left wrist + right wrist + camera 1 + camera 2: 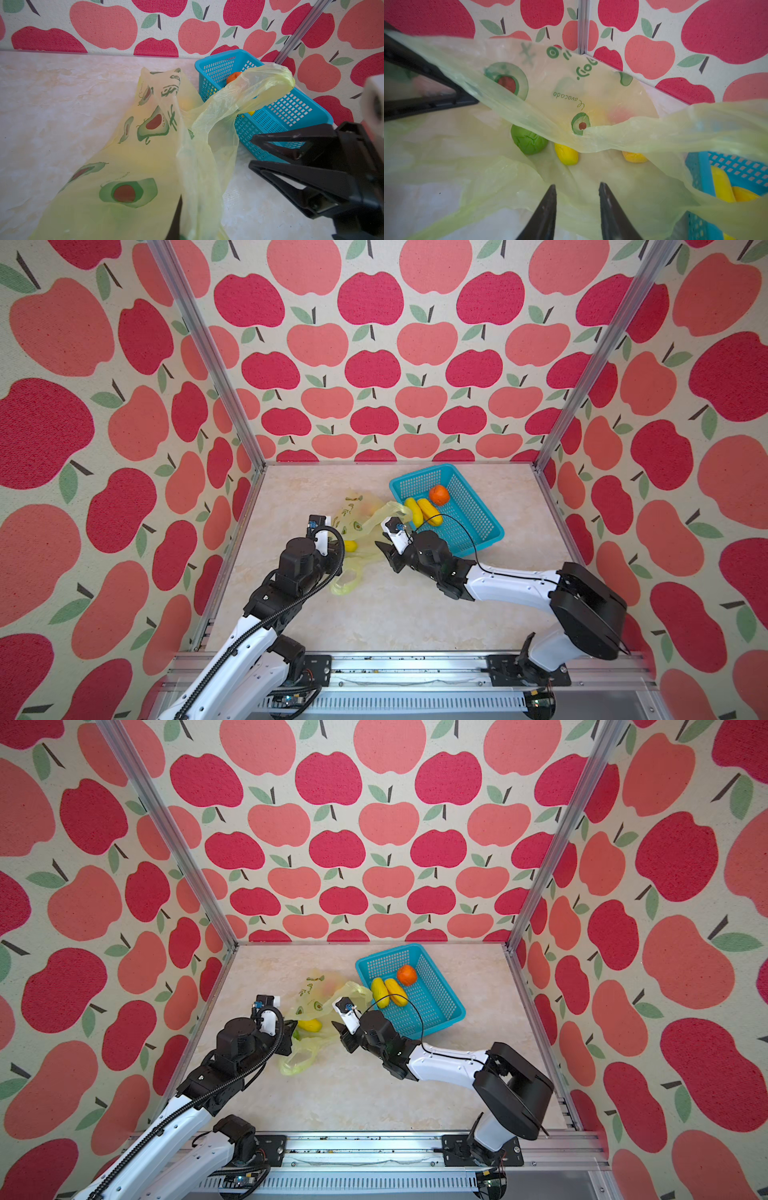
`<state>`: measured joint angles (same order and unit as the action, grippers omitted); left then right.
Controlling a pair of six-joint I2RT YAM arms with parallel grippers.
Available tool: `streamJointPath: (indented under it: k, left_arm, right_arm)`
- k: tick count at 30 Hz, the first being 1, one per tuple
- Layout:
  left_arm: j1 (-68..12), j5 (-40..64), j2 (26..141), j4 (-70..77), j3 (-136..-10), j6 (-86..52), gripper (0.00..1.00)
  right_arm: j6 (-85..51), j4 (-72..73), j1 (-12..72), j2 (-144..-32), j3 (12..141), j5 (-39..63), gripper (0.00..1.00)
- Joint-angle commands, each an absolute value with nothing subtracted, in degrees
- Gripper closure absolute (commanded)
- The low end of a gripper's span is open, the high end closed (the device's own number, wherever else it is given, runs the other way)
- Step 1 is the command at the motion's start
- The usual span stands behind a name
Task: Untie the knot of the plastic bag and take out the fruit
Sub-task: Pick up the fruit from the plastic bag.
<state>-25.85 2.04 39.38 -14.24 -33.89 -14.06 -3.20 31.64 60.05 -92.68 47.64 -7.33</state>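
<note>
Your left gripper is clenched on the thin translucent pale-yellow avocado-print plastic bag; green and yellow toy fruit lie inside. Your right gripper, jaws apart, hovers over the bag's mouth. The turquoise perforated plastic basket, touching the bag, holds three fruits.

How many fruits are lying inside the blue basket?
3. The orange lies toward the back of the basket; one yellow oblong fruit and a second yellow fruit lie side by side between it and the plastic bag. The bag's handle overlaps the rim, so another might be hidden.
</note>
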Motion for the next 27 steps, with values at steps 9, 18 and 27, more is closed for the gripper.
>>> streamJointPath:
  k: [9,18,27]
  left_arm:
    - [-25.6,2.7,38.8,-13.7,-33.7,-14.4,1.00]
    - [-25.6,2.0,38.0,-13.9,-33.5,-14.4,1.00]
    - [-24.9,-7.8,36.6,-18.2,-33.6,-16.0,1.00]
  right_arm:
    - [-11.3,35.0,60.2,-108.4,57.4,1.0,0.65]
    - [-10.9,31.4,63.9,-115.9,64.3,2.2,0.65]
    - [-8.7,28.1,70.6,-120.9,71.1,2.8,0.53]
